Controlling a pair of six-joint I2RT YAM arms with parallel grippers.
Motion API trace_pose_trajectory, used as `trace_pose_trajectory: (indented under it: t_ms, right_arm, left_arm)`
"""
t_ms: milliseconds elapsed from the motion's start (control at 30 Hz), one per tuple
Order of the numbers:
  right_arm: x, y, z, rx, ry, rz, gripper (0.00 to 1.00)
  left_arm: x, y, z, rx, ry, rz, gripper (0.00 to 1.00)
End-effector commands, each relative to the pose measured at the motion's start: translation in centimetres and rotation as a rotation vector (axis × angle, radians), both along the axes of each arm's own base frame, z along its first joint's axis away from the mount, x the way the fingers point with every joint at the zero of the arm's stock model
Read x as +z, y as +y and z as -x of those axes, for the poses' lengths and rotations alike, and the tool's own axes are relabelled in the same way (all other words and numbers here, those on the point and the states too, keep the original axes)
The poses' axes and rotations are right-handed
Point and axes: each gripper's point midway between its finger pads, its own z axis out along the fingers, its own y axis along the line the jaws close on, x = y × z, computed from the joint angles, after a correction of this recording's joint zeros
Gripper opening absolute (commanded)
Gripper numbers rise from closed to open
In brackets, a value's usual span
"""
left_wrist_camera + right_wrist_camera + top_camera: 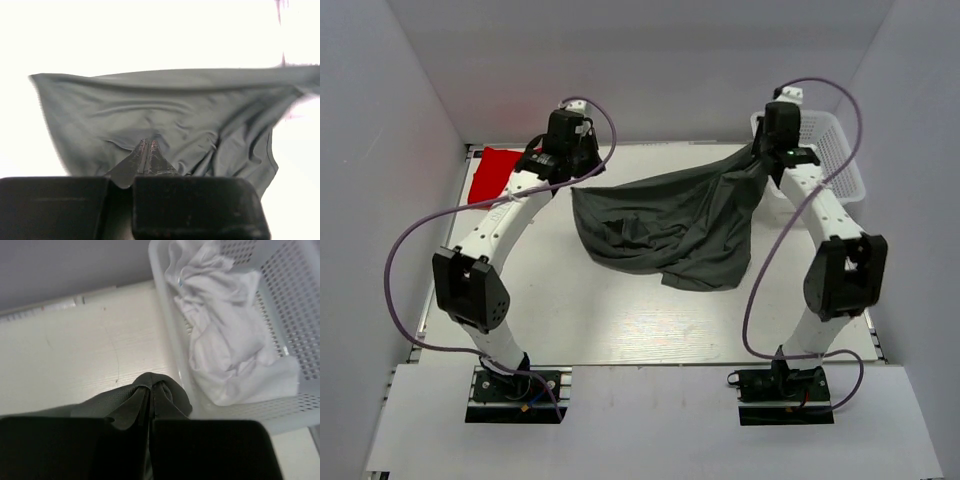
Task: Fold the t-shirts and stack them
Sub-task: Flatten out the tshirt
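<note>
You have the charcoal t-shirt trailing onto the white table (lower folds only); red t-shirt to its left, perforated basket to its right.

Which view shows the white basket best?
The right wrist view: the basket fills its right side, crumpled white cloth inside. The top view shows it partly behind the right arm; the left wrist view misses it.

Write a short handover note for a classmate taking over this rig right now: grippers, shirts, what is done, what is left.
Left gripper: shut, empty.
Right gripper: shut on the grey t-shirt, beside the basket.
Grey t-shirt hangs from the right gripper, sagging low over the table, unfolded.
Red t-shirt lies at the table's far left.
Done: grey shirt lifted by one point.
Left: fold it, then stack both.
</note>
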Motion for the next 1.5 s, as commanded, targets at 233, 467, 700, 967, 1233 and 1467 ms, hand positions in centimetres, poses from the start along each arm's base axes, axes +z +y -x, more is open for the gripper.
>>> trace_pose_trajectory:
  t_ms: [233,467,700,967,1233,1467]
  right_arm:
    - [4.0,0.4,3.9,0.079,-0.087,-0.041,0.0]
    - [0.2,0.4,3.0,0.07,0.004,-0.042,0.0]
    - [-1.7,0.5,2.2,0.068,0.051,-0.028,0.0]
    - [-3.1,-0.1,2.1,0.048,0.084,-0.003,0.0]
    - [-4.1,0.1,2.2,0.051,0.105,-0.016,0.0]
    - [-3.4,-0.3,2.4,0.036,0.093,-0.002,0.0]
  left_arm:
    - [-2.7,-2.4,4.5,-0.192,0.117,0.029,0.64]
    - [-8.2,-6.3,4.1,-0.337,0.238,0.077,0.99]
    - [-14.6,-7.8,2.7,-0.365,0.391,0.04,0.99]
    - [-17.1,-9.9,2.8,-0.409,0.428,0.084,0.84]
    - [-17.3,-10.4,2.1,-0.408,0.403,0.109,0.5]
    - [-15.1,-11.3,1.8,-0.441,0.384,0.143,0.0]
